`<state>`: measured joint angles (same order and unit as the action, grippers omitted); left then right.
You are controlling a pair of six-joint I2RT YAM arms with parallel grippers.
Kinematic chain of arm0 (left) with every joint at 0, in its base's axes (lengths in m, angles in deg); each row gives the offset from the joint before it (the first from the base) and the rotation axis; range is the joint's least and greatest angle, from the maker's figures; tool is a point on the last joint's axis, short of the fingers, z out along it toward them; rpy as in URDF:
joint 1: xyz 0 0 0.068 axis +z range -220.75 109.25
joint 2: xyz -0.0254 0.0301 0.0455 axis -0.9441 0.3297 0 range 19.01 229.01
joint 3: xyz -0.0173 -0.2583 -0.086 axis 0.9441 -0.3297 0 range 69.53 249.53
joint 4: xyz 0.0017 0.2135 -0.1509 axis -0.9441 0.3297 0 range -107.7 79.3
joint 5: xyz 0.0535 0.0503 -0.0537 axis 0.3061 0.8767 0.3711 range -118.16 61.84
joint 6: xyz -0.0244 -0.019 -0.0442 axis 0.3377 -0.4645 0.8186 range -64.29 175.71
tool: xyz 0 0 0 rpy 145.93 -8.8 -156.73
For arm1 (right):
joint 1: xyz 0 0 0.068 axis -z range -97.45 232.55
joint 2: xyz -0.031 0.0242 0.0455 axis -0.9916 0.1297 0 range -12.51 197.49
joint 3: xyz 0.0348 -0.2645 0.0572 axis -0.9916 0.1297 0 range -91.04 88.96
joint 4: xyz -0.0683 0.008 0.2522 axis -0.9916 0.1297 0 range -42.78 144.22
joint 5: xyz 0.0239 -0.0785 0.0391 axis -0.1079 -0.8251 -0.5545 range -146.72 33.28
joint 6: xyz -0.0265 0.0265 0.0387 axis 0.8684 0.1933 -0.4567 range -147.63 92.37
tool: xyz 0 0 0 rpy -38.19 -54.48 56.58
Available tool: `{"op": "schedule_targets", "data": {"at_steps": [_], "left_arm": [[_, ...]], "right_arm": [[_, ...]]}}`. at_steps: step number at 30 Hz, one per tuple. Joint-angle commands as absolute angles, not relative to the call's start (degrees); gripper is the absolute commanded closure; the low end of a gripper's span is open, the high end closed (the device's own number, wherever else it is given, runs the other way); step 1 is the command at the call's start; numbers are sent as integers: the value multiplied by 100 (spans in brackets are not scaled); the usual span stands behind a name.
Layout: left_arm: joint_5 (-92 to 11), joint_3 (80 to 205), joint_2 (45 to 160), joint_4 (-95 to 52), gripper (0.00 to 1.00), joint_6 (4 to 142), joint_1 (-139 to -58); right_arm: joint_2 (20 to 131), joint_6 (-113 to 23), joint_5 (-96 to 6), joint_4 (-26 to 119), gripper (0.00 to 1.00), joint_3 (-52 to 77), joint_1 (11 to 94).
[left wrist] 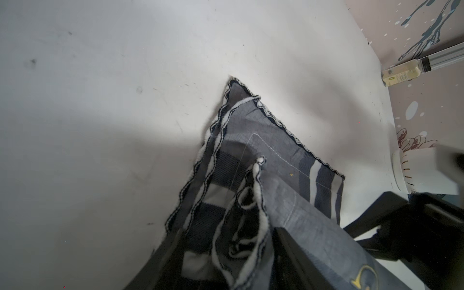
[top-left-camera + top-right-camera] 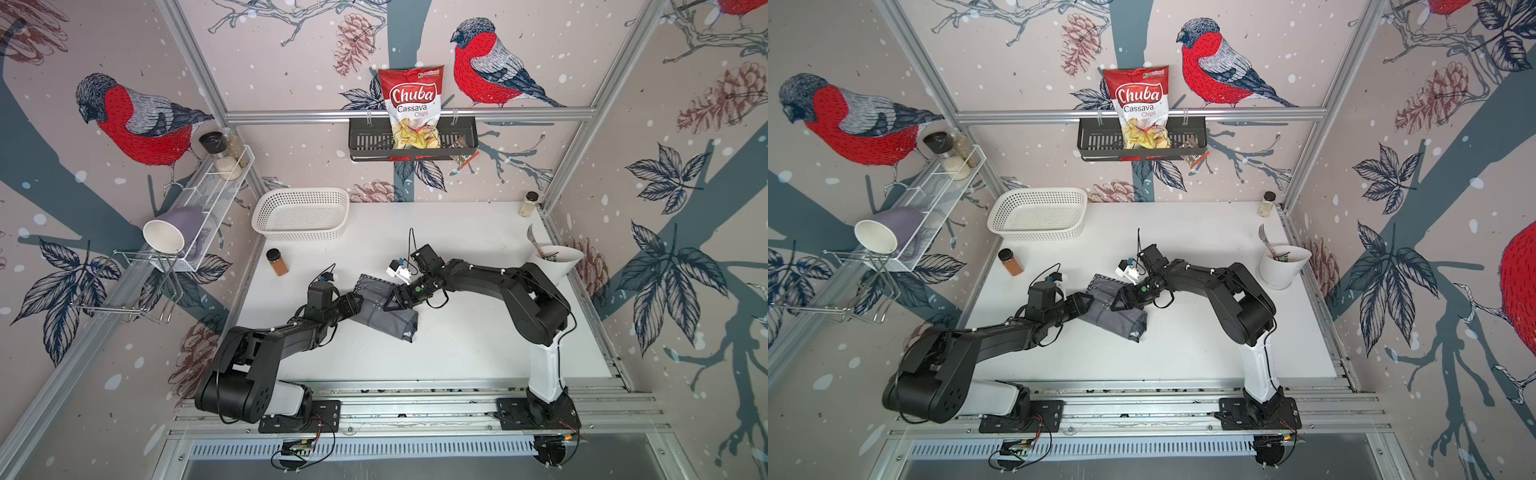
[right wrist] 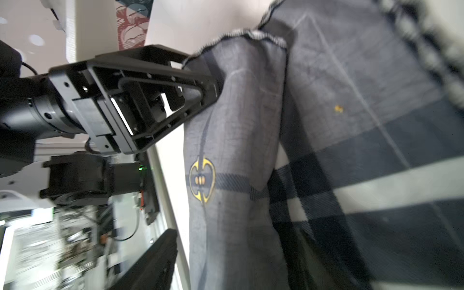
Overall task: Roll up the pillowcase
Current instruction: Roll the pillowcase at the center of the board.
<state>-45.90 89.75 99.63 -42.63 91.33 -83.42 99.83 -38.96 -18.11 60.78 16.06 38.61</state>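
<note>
Pillowcase (image 2: pixel 386 322), partly rolled, lies near the middle of the worktop (image 2: pixel 478 340). Its long axis runs diagonally from far left to near right. Left gripper (image 2: pixel 358 300) straddles the left end; I cannot tell whether it pinches. Right gripper (image 2: pixel 390 302) is over the middle, jaws spread.

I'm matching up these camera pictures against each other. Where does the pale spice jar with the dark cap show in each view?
Both top views: the pale spice jar stands at the far right corner of the table.
Left wrist: the jar shows past the pointed corner of the pillowcase, at the table's edge.
Right wrist: not in it.
Shared landmark: the pillowcase, in all four views.
</note>
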Motion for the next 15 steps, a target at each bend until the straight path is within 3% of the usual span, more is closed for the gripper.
{"op": "schedule_targets", "data": {"at_steps": [1,3,6,10,15], "left_arm": [[-4410,8982,9961,-4208,39,9103,-8367],[-4349,8974,9923,-4170,38,9088,-8363],[-4319,8965,9917,-4179,38,9097,-8367],[-4338,8987,9995,-4202,38,9130,-8365],[-4234,8966,9956,-4146,37,9209,-8367]], "right_arm": [[9209,-3295,-5321,5776,0,1870,3263],[8802,-2809,-7072,5346,0,2215,2703],[8378,-1352,-8719,4026,0,3107,1588],[8765,46,-9426,3094,0,3605,443],[9696,-193,-9611,3599,0,3057,292]]}}
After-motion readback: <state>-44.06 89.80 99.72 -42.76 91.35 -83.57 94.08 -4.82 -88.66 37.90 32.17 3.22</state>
